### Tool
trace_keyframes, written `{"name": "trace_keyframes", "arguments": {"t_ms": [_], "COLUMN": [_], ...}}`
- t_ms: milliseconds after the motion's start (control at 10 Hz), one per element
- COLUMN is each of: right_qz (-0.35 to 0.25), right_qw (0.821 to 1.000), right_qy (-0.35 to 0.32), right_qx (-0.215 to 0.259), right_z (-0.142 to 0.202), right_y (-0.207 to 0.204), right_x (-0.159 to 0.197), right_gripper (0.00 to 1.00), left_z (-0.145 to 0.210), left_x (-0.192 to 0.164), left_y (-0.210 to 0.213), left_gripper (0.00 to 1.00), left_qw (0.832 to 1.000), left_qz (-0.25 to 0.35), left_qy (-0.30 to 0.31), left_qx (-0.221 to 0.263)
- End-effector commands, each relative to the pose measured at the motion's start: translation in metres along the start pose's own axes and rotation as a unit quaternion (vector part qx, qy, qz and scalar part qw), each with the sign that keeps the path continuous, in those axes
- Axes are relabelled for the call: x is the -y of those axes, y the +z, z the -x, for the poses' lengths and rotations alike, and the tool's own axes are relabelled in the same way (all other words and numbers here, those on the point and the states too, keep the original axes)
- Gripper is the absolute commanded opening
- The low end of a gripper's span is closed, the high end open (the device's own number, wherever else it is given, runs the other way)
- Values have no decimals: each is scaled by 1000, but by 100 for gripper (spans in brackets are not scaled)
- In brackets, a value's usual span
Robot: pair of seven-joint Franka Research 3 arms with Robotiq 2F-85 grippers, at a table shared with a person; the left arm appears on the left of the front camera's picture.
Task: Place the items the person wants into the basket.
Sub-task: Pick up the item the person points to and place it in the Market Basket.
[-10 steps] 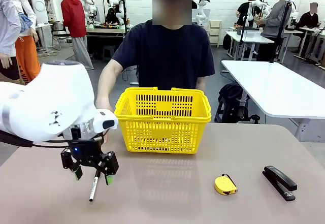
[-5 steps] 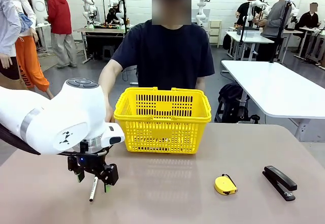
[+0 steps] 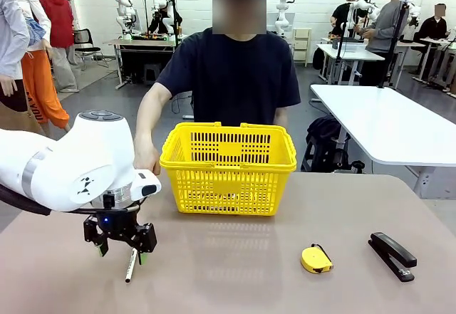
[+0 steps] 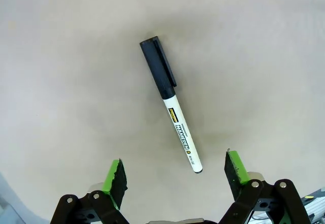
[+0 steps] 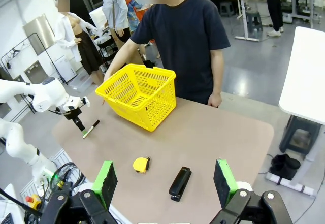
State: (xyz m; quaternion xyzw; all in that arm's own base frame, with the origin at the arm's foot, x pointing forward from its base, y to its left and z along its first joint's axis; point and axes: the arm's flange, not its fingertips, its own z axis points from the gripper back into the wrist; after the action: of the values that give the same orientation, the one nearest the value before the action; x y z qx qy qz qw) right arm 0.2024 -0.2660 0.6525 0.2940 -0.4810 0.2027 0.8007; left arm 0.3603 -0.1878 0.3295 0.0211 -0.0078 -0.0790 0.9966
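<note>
A marker with a black cap and white barrel lies flat on the brown table, left of the yellow basket. My left gripper hangs just above it, open. In the left wrist view the marker lies between and beyond the green fingertips, untouched. My right gripper is open and holds nothing, high above the table's near side. From there I see the basket and the marker. The person stands behind the basket with one hand by its left side.
A round yellow tape measure and a black stapler lie on the right part of the table. The table's far edge runs just behind the basket. A white table stands beyond on the right.
My left gripper has come down a little and shifted left over the marker, staying open. The marker has not moved.
</note>
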Motion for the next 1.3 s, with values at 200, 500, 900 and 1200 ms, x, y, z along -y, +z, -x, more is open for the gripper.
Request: {"name": "trace_keyframes", "arguments": {"t_ms": [200, 500, 900, 1200], "right_qz": [-7, -7, -7, -7], "right_qw": [1000, 1000, 1000, 1000], "right_qy": [7, 7, 7, 7], "right_qx": [12, 12, 12, 12], "right_z": [-1, -1, -1, -1], "right_y": [-1, -1, -1, -1], "right_x": [1, 1, 1, 1], "right_gripper": [100, 100, 100, 100], "left_z": [2, -3, -3, -3], "left_x": [-5, -8, -10, -9], "left_y": [-20, -25, -25, -24], "left_gripper": [100, 100, 38, 0], "left_qw": [999, 999, 999, 999], "left_qz": [34, 41, 42, 45], "left_qy": [16, 17, 8, 9], "left_qx": [-23, -26, -25, -28]}}
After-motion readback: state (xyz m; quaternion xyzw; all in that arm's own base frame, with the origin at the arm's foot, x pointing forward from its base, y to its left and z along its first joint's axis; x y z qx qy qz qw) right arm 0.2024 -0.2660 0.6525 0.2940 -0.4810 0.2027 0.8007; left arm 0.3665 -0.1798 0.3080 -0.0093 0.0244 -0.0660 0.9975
